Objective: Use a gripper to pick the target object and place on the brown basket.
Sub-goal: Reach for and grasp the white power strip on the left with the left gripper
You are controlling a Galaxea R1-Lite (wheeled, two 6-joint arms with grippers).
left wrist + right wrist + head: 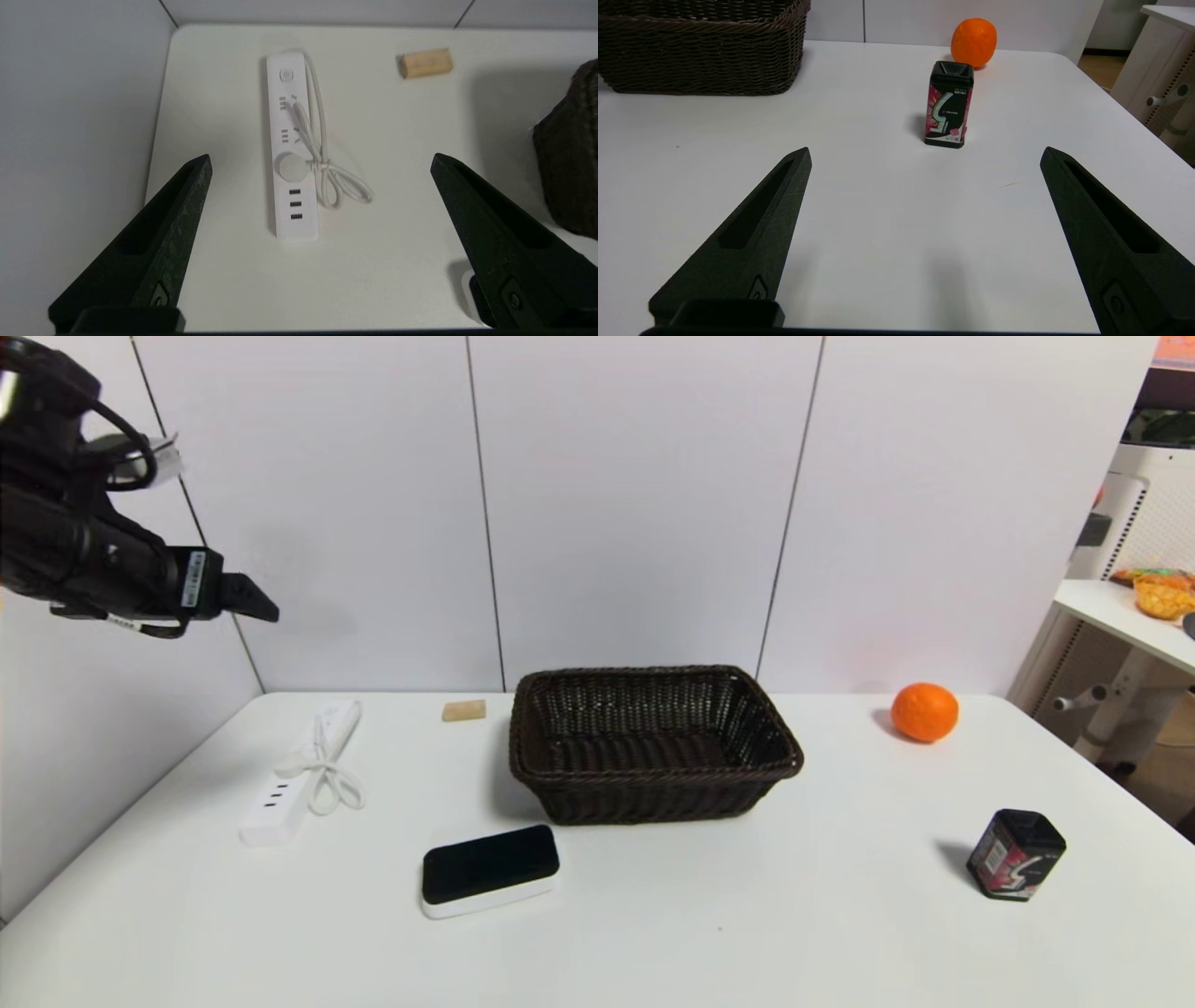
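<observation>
White tabletop held the power strip [297,767] at its left side, well left of the brown basket [653,747]. High above it hung the left gripper [320,161], jaws wide open and empty; the right gripper [924,156] also gaped empty.

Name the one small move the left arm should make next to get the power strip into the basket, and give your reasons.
Probably lower the left gripper straight down over the power strip. Its fingers are open and empty, high above the table, with the strip lying flat between them, untouched, its cord bundled alongside. The brown basket holds nothing.
</observation>
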